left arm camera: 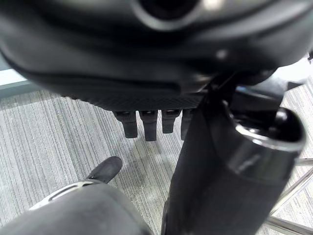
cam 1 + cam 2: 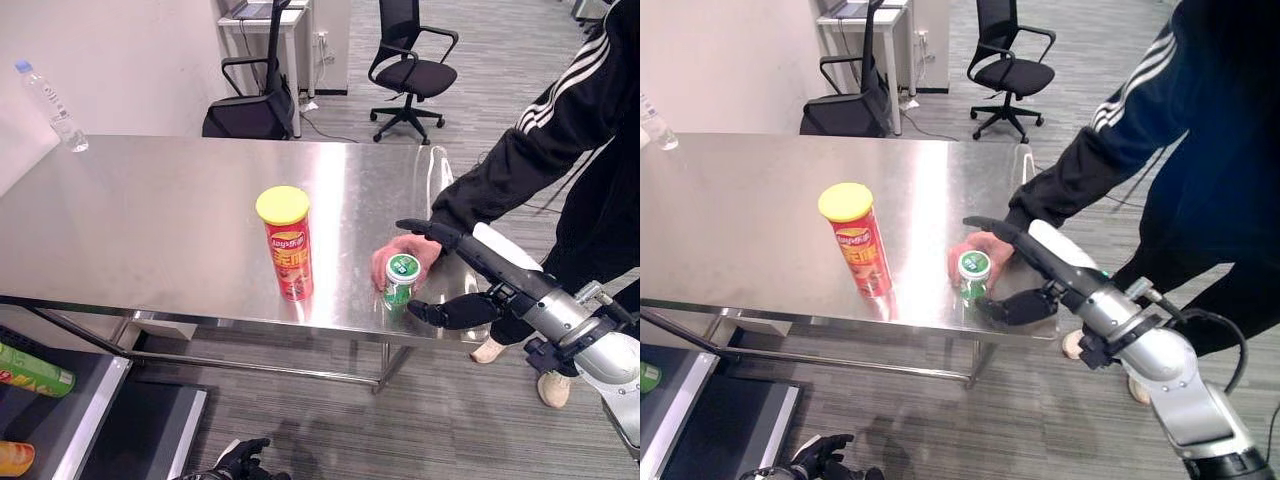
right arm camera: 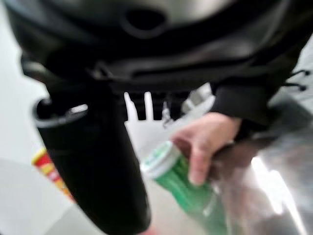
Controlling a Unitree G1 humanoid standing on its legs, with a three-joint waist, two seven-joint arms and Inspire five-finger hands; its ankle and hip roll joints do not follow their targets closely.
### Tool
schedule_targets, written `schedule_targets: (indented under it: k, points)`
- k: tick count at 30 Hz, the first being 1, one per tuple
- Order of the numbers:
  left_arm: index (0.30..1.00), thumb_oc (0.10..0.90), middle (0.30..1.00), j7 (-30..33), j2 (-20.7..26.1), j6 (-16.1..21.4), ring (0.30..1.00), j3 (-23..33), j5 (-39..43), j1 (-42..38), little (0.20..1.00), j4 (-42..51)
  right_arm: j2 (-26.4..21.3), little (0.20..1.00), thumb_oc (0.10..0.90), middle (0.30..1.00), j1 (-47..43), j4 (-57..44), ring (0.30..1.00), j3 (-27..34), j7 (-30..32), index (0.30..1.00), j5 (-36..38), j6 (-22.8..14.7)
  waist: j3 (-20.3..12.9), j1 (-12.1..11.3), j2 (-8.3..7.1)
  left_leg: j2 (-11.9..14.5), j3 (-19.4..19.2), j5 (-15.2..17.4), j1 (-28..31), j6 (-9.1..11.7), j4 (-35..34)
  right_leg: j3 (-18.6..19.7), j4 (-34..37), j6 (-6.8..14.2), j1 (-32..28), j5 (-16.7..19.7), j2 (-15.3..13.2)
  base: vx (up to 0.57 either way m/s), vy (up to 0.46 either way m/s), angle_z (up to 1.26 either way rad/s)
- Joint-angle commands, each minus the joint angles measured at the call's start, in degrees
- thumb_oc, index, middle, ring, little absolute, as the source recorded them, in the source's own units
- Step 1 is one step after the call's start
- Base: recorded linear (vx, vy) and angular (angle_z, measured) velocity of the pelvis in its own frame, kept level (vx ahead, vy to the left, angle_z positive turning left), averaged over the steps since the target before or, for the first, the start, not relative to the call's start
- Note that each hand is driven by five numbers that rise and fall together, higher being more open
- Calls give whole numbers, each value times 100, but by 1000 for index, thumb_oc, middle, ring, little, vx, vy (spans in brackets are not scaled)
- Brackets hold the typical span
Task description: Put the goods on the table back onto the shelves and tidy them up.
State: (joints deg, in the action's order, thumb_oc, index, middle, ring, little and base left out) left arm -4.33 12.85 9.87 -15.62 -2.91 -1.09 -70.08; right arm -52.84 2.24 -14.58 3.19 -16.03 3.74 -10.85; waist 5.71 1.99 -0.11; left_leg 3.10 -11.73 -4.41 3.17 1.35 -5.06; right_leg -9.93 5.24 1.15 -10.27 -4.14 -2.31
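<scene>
A red chip can with a yellow lid (image 2: pixel 287 245) stands upright near the front edge of the steel table (image 2: pixel 150 220). To its right, a person's hand (image 2: pixel 405 255) holds a small green can with a white-and-green lid (image 2: pixel 401 280) on the table. My right hand (image 2: pixel 468 306) is open beside that can, fingers (image 2: pixel 432 232) stretched over the person's hand and thumb (image 2: pixel 1015 305) below near the table edge. The right wrist view shows the green can (image 3: pixel 181 183) tilted in the person's hand (image 3: pixel 205 142). My left hand (image 2: pixel 245 460) hangs open low over the floor.
A water bottle (image 2: pixel 52 105) stands at the table's far left corner. The person (image 2: pixel 590 130) stands at the right end of the table. Shelves at the lower left hold a green can (image 2: pixel 30 370) and an orange item (image 2: pixel 12 458). An office chair (image 2: pixel 410 65) stands behind.
</scene>
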Motion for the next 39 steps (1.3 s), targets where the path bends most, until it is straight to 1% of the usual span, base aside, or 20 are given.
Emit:
schedule_targets:
  k: [1,7,12,14,20,32,39]
  points:
    - [900,800,900,-157,-341,106,900,-366,89,-23,900,-481,-32,900,800,900,-477,-345,900,306,406,900,214,-297,-461,-272,-193,208,-103,-32,-307,207,43,202,-53,371,169,148,-39,0,0,0]
    - [900,800,900,-156,-355,99,900,-297,125,-24,900,-579,70,900,800,900,-435,-294,900,403,495,900,111,-284,-473,-279,-201,179,-66,4,-275,195,27,187,-57,359,146,129,-47,0,0,0]
    - [900,800,900,-147,-381,102,900,-324,139,-43,900,-575,330,900,800,900,-386,-293,900,517,641,900,142,-314,-477,-260,-187,165,-65,47,-224,185,20,192,-56,356,132,120,-52,7,2,0]
    - [900,800,900,-151,-387,101,900,-332,136,-35,900,-563,362,900,800,900,-366,-293,900,549,661,900,124,-311,-477,-258,-184,160,-64,56,-214,182,19,191,-56,355,125,117,-53,0,0,0]
    - [900,800,900,-120,-438,96,900,-296,149,-5,900,-630,516,900,800,900,-183,-140,900,895,995,900,-119,-312,-469,-213,-166,132,-44,109,-175,163,14,202,-55,368,126,119,-66,17,7,0]
    - [900,800,900,-116,-476,101,900,-273,98,51,900,-677,589,900,800,900,34,-104,900,1292,1247,900,-409,-310,-461,-199,-155,61,41,165,-239,134,6,166,-41,399,196,144,-95,8,8,2]
    - [900,800,900,-88,-469,113,900,-293,42,12,900,-709,691,900,800,900,130,-42,900,1446,1372,900,-470,-304,-467,-191,-179,13,101,214,-266,120,6,108,-42,428,218,169,-134,3,6,1]
